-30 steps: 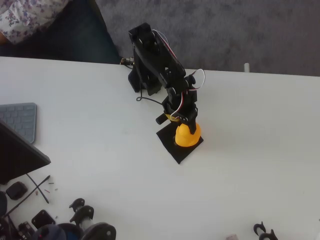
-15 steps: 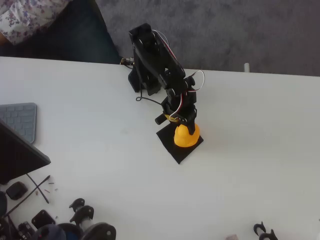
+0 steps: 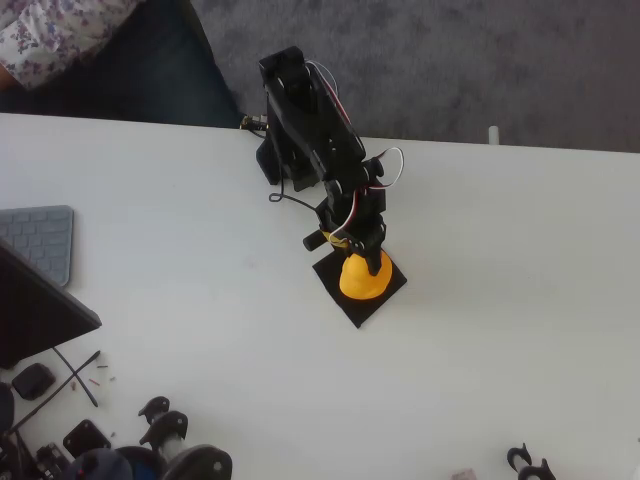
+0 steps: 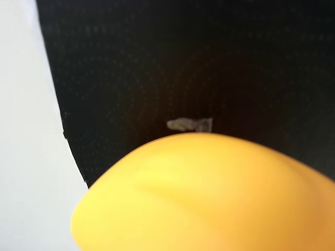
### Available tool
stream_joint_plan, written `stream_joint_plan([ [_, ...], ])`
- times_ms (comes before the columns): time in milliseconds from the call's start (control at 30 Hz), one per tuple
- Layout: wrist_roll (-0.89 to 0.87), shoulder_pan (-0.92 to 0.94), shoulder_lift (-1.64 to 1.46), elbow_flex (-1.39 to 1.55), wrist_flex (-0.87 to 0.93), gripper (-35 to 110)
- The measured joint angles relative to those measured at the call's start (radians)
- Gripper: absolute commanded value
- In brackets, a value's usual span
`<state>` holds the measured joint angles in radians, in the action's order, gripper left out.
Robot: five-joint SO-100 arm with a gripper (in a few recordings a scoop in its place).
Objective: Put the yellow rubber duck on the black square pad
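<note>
With my gripper (image 3: 358,262) apparently clamped on the yellow rubber duck (image 3: 362,277), I'd lower squarely onto the black square pad (image 3: 385,292), clear of its edges, before releasing.

Bare table (image 3: 500,300) rings the black square pad (image 3: 385,300); clutter (image 3: 150,440) seems well apart.

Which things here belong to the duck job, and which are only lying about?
Job: yellow rubber duck, black square pad, gripper above the duck.
Lying about: grey keyboard, dark laptop corner, small black parts on the table.
</note>
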<state>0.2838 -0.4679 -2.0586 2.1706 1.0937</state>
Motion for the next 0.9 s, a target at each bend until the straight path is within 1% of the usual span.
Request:
stream_joint_plan([
  [500,0.006,-0.002,-0.002,0.026,-0.005,15],
  [600,0.009,-0.002,-0.005,0.038,-0.005,23],
  [733,0.084,-0.002,0.0,0.043,-0.003,35],
  [900,0.153,-0.002,0.003,0.043,0.003,35],
])
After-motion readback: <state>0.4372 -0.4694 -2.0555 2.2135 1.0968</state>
